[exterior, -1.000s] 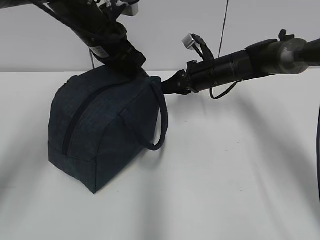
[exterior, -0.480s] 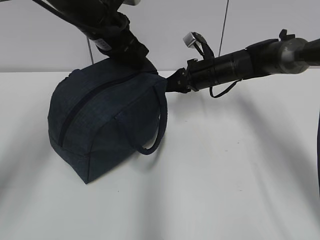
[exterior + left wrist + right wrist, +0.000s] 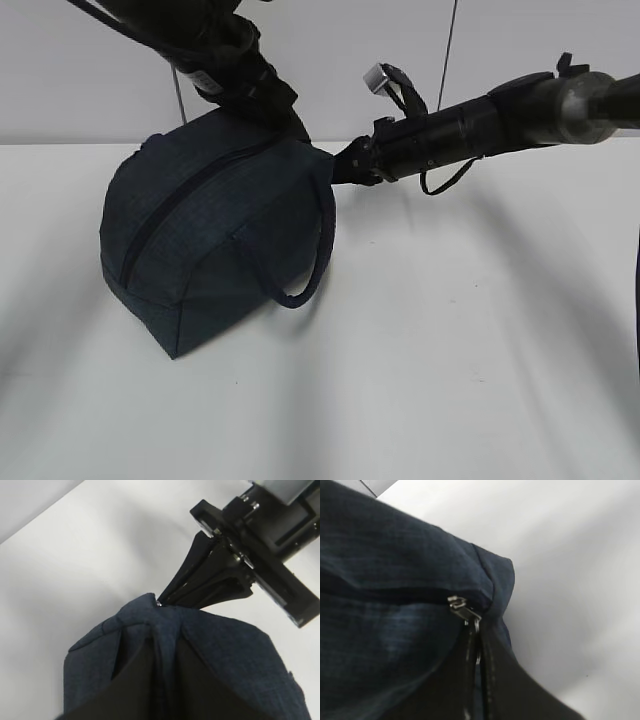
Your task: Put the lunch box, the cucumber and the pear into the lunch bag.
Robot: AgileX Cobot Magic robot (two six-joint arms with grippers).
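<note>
Navy lunch bag (image 3: 210, 240) zipped shut, contents hidden

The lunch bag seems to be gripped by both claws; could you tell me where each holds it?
The right claw pinches the zipper's metal pull; the left claw clamps fabric at the lunch bag's end.

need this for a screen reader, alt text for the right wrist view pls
Close-up of a dark navy fabric lunch bag with its zipper closed, the metal zipper pull pinched between the shut black fingers of the right gripper, over a plain white table.
</note>
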